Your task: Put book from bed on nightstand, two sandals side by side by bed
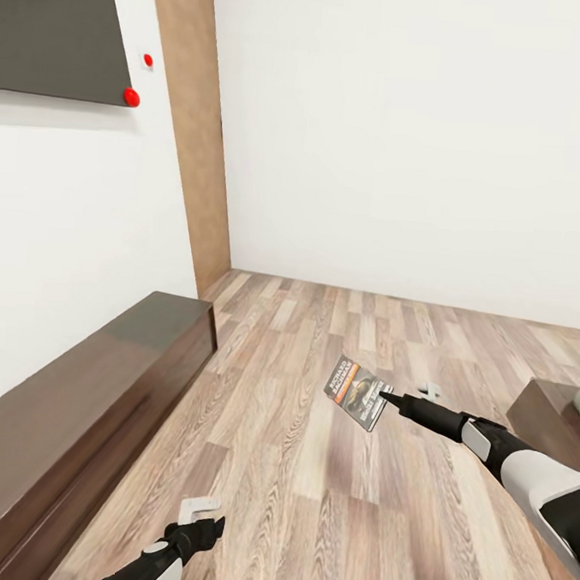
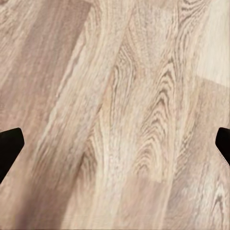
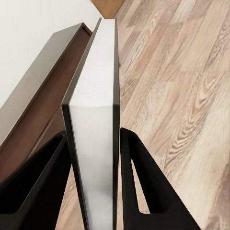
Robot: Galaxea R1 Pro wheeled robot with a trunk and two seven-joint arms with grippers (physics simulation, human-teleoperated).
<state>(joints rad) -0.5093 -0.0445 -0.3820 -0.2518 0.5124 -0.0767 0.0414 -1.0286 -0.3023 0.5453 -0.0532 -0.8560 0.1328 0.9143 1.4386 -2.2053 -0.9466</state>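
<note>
My right gripper (image 1: 386,398) is shut on the book (image 1: 357,394), a thick hardcover with a dark cover and an orange band. It holds the book by one edge, well above the wood-plank floor (image 1: 314,463). In the right wrist view the book (image 3: 96,96) stands edge-on between the two black fingers (image 3: 143,182). My left gripper (image 1: 200,532) hangs low at the front left, open over bare floor, with its fingertips (image 2: 9,143) at the sides of the left wrist view. A dark brown corner of the bed (image 1: 546,419) shows at the right edge. The sandals and nightstand are out of view.
A long, lampless dark brown bench (image 1: 77,406) runs along the left wall, also seen in the right wrist view (image 3: 43,91). White walls meet at a wooden panel strip (image 1: 192,129). A dark board (image 1: 57,31) with red knobs hangs up at the left.
</note>
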